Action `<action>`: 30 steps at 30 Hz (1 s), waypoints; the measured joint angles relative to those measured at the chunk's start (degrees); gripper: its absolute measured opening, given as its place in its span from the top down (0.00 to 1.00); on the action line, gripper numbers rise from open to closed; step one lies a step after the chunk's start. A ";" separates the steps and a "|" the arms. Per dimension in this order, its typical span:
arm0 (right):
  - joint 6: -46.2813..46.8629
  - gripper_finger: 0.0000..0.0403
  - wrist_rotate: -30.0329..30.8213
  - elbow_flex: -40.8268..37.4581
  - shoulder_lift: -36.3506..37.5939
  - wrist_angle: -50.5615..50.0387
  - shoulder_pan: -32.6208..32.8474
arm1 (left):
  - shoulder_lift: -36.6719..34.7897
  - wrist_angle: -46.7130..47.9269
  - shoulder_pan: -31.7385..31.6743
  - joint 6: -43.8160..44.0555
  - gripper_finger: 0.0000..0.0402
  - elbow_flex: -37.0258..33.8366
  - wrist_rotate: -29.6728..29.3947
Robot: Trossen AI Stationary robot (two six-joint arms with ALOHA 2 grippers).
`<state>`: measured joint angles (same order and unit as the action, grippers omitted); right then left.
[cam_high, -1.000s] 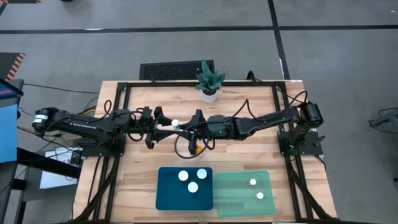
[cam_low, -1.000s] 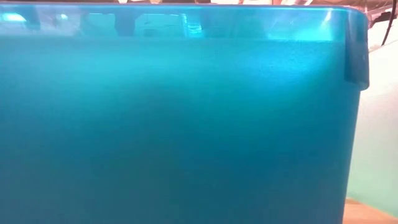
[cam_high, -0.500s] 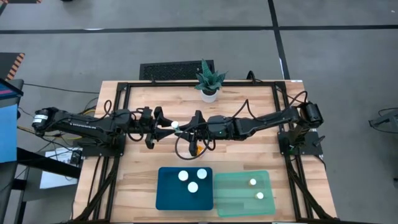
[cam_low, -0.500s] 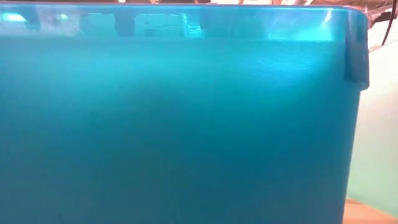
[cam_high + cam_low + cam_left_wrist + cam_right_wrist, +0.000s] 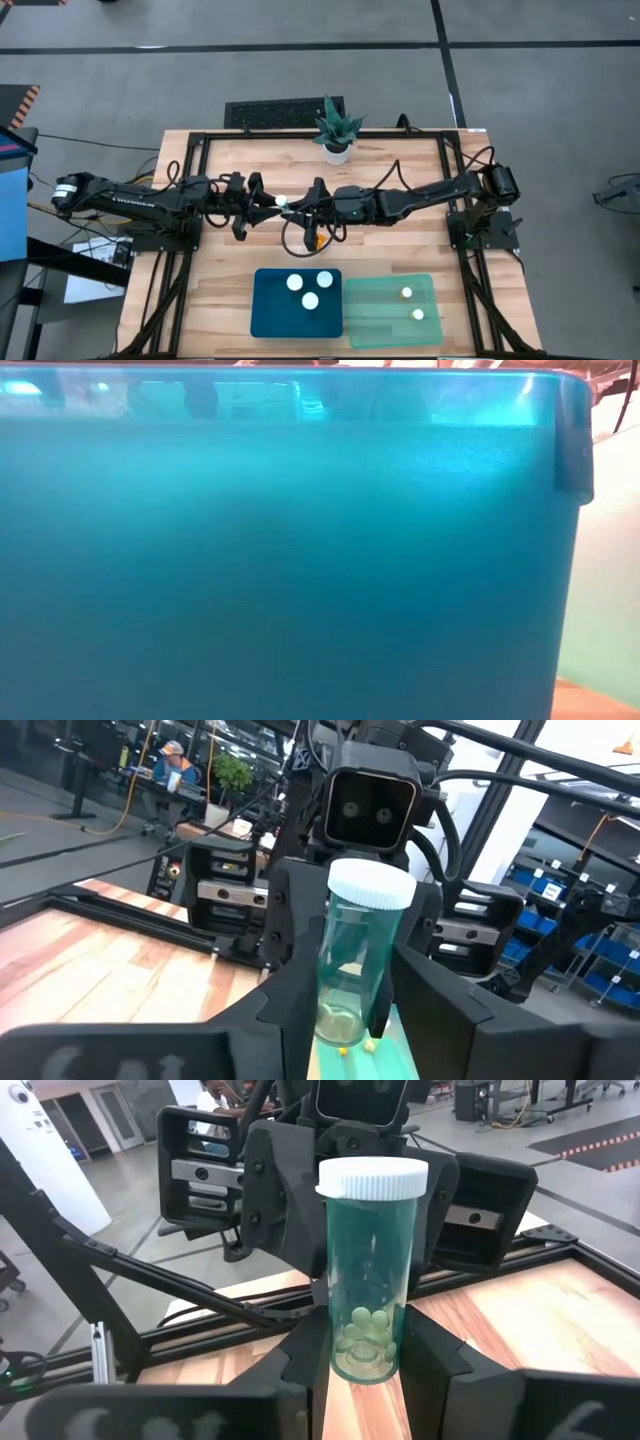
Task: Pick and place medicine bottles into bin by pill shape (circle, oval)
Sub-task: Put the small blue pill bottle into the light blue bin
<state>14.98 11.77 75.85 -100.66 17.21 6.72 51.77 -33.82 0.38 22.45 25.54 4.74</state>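
A clear medicine bottle with a white cap and small round pills at its bottom stands upright in the air over the middle of the table. My left gripper reaches it from the table's left and my right gripper from the right; each is shut on it. The dark blue bin near the front edge holds three white-capped bottles. The mint green bin beside it holds two. My left gripper pinches the bottle's lower wall between its two fingers, which come in level from the table's left. The bottle stands upright with its cap up, clear of the table. My right gripper pinches the bottle just above its base between its two fingers, which come in level from the table's right. Its fingers face the left gripper's across the bottle.
A white pot with a green plant stands at the far edge, with a black grille behind the table. The blue bin's wall fills the low view. Bare wood lies left and right of the bins.
My left gripper's fingers have drawn in around the bottle and shut on it. Both arms and the bottle have kept their place.
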 joint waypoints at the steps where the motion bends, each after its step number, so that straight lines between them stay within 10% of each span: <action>1: 0.01 0.74 0.00 0.00 0.00 0.00 0.00 | 0.00 -0.03 0.00 0.01 0.71 0.00 0.01; 30: 1.38 0.71 0.00 0.03 0.05 -1.06 -0.02 | 0.00 0.27 0.00 1.02 0.79 0.00 0.03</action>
<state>16.36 11.77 75.89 -100.61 16.15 6.70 51.77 -33.54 0.39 23.47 25.54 4.77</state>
